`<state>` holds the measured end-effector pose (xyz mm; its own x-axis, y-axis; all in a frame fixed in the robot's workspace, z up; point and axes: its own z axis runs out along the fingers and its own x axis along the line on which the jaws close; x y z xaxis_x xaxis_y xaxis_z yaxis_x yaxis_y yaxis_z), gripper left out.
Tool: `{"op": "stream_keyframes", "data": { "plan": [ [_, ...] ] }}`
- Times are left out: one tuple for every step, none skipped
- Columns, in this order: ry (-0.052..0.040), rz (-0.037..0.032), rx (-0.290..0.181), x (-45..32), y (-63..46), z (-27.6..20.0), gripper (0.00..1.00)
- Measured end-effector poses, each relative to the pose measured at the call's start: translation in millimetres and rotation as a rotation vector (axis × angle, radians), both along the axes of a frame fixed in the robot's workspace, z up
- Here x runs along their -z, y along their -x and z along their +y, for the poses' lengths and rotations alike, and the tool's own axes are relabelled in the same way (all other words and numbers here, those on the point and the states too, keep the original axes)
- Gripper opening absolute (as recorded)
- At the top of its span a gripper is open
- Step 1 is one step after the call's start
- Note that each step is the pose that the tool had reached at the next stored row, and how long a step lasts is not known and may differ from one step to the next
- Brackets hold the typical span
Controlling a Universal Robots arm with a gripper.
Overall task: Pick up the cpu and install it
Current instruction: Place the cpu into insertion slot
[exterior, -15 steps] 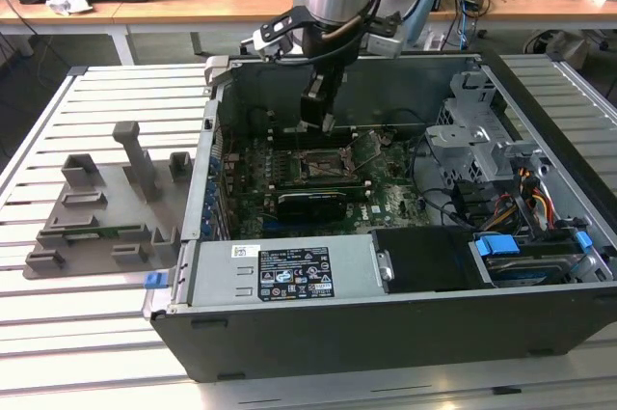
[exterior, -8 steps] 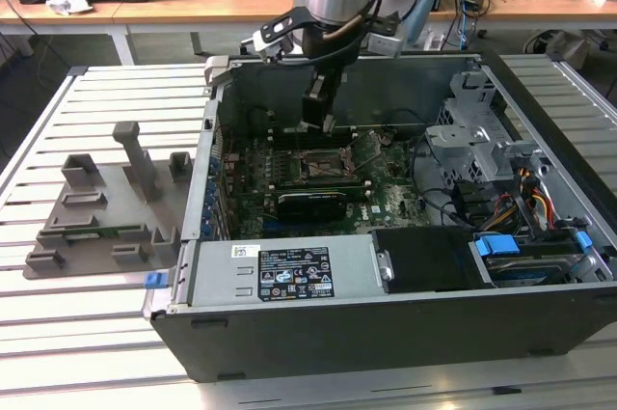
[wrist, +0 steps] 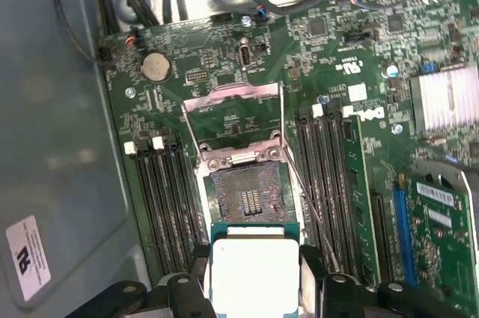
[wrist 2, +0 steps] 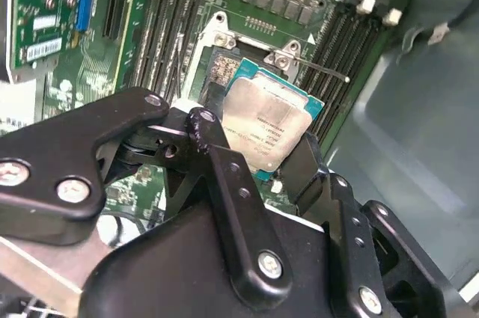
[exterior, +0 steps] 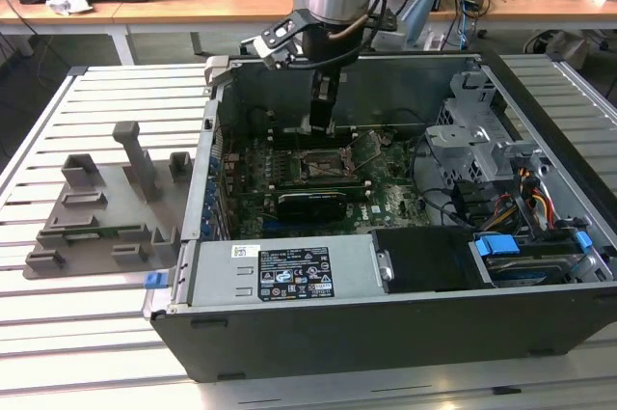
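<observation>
Gripper (wrist: 254,279) with cpu (wrist 2: 271,125) over motherboard (wrist: 329,49); slatted table (exterior: 87,333)

Socket (wrist: 247,198) bare, close by cpu (wrist: 254,273); load plate (wrist: 233,112) flipped up at one edge, memory slots (wrist: 161,206) flanking two sides

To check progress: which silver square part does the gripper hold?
The cpu, solid silver with a green rim, in the gripper. The other, a hollow hinged frame, lies open beside the socket.
</observation>
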<state>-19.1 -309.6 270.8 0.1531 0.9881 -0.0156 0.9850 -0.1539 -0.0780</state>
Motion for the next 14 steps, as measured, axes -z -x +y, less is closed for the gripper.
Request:
{"op": "stream_keyframes", "data": {
  "plan": [
    [0.0000,0.0000,-0.045,0.0,0.0,0.0,0.55],
    [0.0000,0.0000,-0.098,0.0,0.0,0.0,0.55],
    [-0.0001,0.0000,-0.122,0.0,0.0,0.0,0.55],
    [0.0000,0.0000,-0.141,0.0,0.0,0.0,0.55],
    [-0.0001,0.0000,-0.154,0.0,0.0,0.0,0.55],
    [0.0000,0.0000,-0.176,0.0,0.0,0.0,0.55],
    [-0.0001,0.0000,-0.207,0.0,0.0,0.0,0.55],
    [0.0000,0.0000,-0.225,0.0,0.0,0.0,0.55],
    [-0.0001,0.0000,-0.240,0.0,0.0,0.0,0.55],
    [-0.0001,0.0000,-0.257,0.0,0.0,0.0,0.55],
    [-0.0001,0.0000,-0.269,0.0,0.0,0.0,0.55],
    [-0.0001,0.0000,-0.281,0.0,0.0,0.0,0.55],
    [-0.0001,0.0000,-0.290,0.0,0.0,0.0,0.55],
    [-0.0001,0.0000,-0.294,0.0,0.0,0.0,0.55]
  ]
}}
